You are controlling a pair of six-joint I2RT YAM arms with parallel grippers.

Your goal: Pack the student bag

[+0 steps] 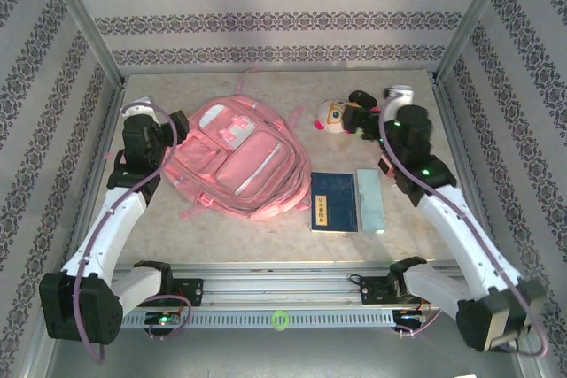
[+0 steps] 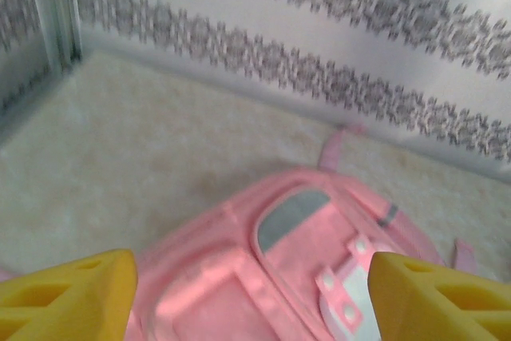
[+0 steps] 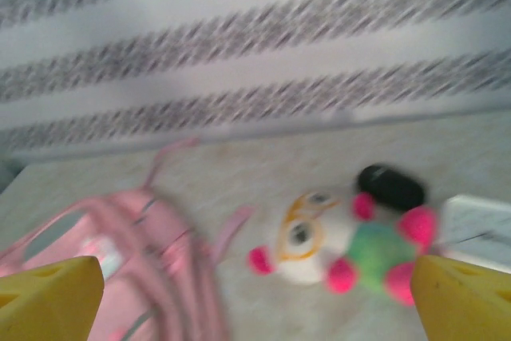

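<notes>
The student bag, a big soft pink backpack with white-trimmed front pockets, lies flat at the table's left middle. My left gripper sits at the bag's left upper edge. In the left wrist view its yellow fingers stand wide apart over the bag's top, holding nothing. My right gripper hovers by a plush toy at the back right. The right wrist view is blurred; the gripper is open, with the toy ahead to the right and the bag's straps to the left.
A dark blue book and a pale teal case lie side by side right of the bag. A black object sits behind the toy and a white one to its right. Patterned walls close in three sides; a rail runs along the near edge.
</notes>
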